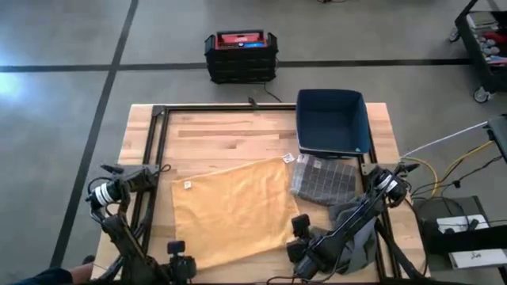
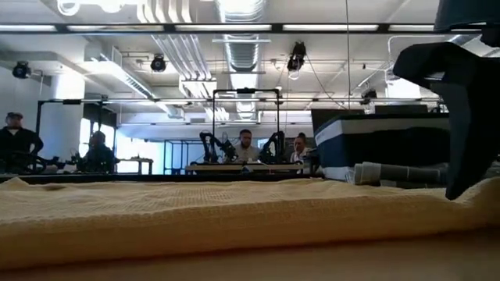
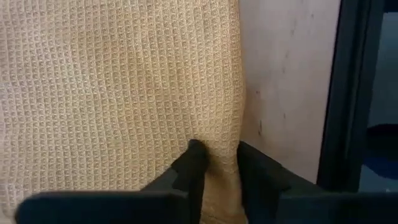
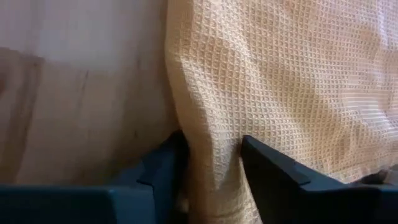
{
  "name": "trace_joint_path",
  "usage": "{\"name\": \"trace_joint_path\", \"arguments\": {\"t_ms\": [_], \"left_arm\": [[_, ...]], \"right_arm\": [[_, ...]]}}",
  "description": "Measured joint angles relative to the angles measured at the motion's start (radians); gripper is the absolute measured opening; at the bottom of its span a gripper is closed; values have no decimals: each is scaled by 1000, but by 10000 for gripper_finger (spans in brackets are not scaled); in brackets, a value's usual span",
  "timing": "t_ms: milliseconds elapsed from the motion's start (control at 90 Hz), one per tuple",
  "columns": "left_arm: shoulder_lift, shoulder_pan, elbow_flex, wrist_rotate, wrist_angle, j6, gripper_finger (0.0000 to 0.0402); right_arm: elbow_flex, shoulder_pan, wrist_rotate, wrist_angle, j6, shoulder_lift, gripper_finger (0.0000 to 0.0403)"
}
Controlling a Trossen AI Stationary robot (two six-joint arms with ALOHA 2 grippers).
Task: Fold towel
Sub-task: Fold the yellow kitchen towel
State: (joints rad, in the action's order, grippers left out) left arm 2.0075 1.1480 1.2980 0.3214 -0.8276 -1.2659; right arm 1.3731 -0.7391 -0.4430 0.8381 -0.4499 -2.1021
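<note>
The worktop (image 1: 238, 131) carries the yellow towel (image 1: 234, 210), spread flat at its centre so the near edge can be lifted. At seven o'clock the left gripper (image 3: 214, 158), and at five o'clock the right gripper (image 4: 211, 155), are each pinched on a near corner.

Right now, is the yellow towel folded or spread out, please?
Spread flat: the yellow towel lies as one open sheet, each gripper's fingers pinching a near edge.

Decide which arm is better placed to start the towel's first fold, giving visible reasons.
Neither: the left tool and right tool each pinch a near edge of the yellow towel, so both should probably lift together.
</note>
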Motion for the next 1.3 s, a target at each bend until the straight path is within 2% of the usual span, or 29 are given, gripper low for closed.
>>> {"name": "trace_joint_path", "arguments": {"t_ms": [78, 144, 189, 389, 556, 656, 811, 1022, 1222, 1300], "left_arm": [[-1, 3, -2, 1, -3, -1, 9], [-7, 6, -2, 5, -5, -18, 6], [-13, 12, 2, 7, -10, -31, 5], [-35, 50, 72, -1, -19, -57, 1], [-37, 69, 100, -22, 64, -57, 0], [-39, 71, 120, -27, 104, -60, 0], [-40, 71, 160, -25, 76, -58, 0], [-53, 57, 264, -26, -151, -75, 0], [-63, 25, 323, -21, -494, -96, 0], [-77, 15, 315, -1, -569, -102, 0]], "right_arm": [[-1, 0, 6, -3, -8, 0, 73], [0, 0, 28, -2, -9, 0, 25], [5, -3, 42, 3, -9, -1, 11], [66, -50, 61, 64, -83, -2, 2], [142, -102, 215, 110, -166, 14, 0], [188, -123, 262, 117, -167, 16, 0], [268, -130, 301, 185, -138, 18, 0], [376, -45, 284, 368, -103, 38, 0], [371, 82, 223, 439, -98, 79, 0], [365, 133, 198, 455, -76, 84, 0]]}}
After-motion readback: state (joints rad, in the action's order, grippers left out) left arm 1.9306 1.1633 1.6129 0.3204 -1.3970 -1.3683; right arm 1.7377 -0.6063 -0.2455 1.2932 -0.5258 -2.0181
